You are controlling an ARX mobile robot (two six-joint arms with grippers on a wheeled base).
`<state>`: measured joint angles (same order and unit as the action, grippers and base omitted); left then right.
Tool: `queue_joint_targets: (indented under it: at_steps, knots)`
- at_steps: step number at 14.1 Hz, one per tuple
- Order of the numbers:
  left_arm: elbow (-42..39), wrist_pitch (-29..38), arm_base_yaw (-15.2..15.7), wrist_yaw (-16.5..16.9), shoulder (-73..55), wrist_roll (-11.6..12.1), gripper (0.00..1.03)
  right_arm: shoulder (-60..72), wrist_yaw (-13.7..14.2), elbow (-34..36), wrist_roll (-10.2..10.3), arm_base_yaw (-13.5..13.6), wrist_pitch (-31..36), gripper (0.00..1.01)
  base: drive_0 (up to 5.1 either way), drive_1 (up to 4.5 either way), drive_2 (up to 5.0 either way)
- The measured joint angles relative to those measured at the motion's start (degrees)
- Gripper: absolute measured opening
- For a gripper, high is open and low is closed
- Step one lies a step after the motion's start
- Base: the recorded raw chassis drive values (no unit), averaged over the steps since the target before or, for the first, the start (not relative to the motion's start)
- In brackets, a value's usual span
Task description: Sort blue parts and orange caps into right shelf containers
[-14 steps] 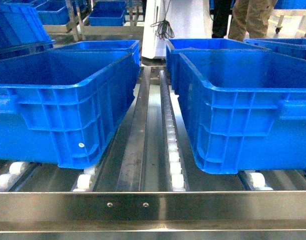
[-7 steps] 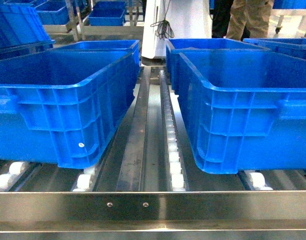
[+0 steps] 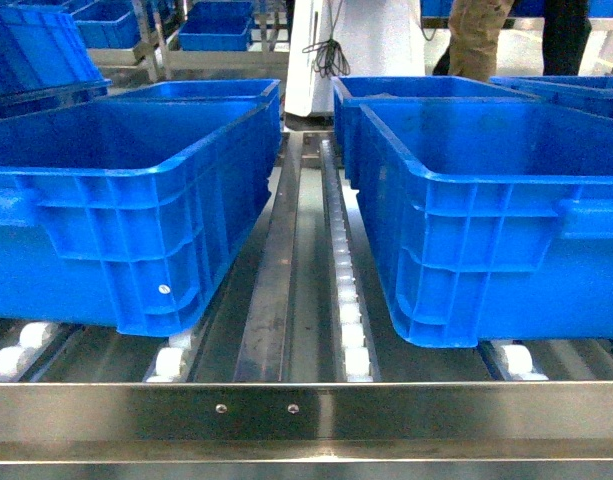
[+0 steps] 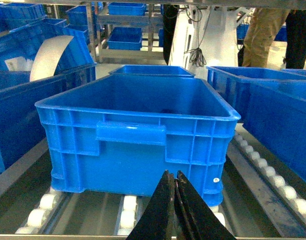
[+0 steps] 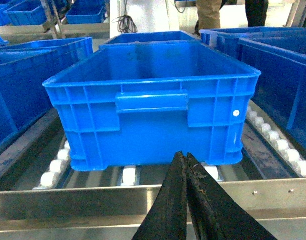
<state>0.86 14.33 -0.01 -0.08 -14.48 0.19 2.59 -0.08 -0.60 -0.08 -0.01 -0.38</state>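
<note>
Two right shelf containers stand on the shelf: a large blue bin point(image 3: 116, 200) on the left and another point(image 3: 486, 220) on the right, both showing bare insides. The shelf's steel front rail point(image 3: 306, 415) crosses the bottom of the head view. In its wrist view my left gripper point(image 4: 173, 173) is shut with nothing in it, low before the left bin point(image 4: 133, 135). My right gripper point(image 5: 185, 156) is also shut and holds nothing, above the rail in front of the right bin point(image 5: 153, 105). No blue parts or orange caps are in view. Neither gripper appears in the head view.
A white roller track point(image 3: 346, 290) runs down the gap between the two bins. More blue bins point(image 3: 211, 30) sit on racks behind and to the left. A white column with hanging cables point(image 3: 356, 50) and a person's legs point(image 3: 481, 40) are at the back.
The person at the back has shifted sideways. The bins and shelf look the same.
</note>
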Motion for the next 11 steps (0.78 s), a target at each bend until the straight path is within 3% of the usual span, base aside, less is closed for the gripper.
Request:
queue_joint_targets:
  at_steps: [5, 6, 9, 10, 11]
  knots:
    - [0.0, -2.95, 0.0, 0.09, 3.26, 0.0, 0.02, -2.34, 0.04, 0.0, 0.07, 0.0, 0.0, 0.02, 0.0, 0.0, 0.0]
    - [0.2, -13.38, 0.0, 0.07, 13.88, 0.0, 0.02, -2.34, 0.09, 0.0, 0.09, 0.0, 0.07, 0.02, 0.0, 0.0, 0.0]
    - [0.04, -14.6, 0.0, 0.07, 13.9, 0.0, 0.02, -2.34, 0.11, 0.0, 0.07, 0.0, 0.09, 0.05, 0.0, 0.0, 0.0]
    - [0.04, -14.64, 0.0, 0.07, 13.9, -0.11, 0.05, -2.34, 0.11, 0.0, 0.07, 0.0, 0.09, 0.19, 0.0, 0.0, 0.0]
    - [0.04, -14.64, 0.0, 0.07, 13.9, -0.11, 0.19, -2.34, 0.11, 0.0, 0.07, 0.0, 0.09, 0.34, 0.0, 0.0, 0.0]
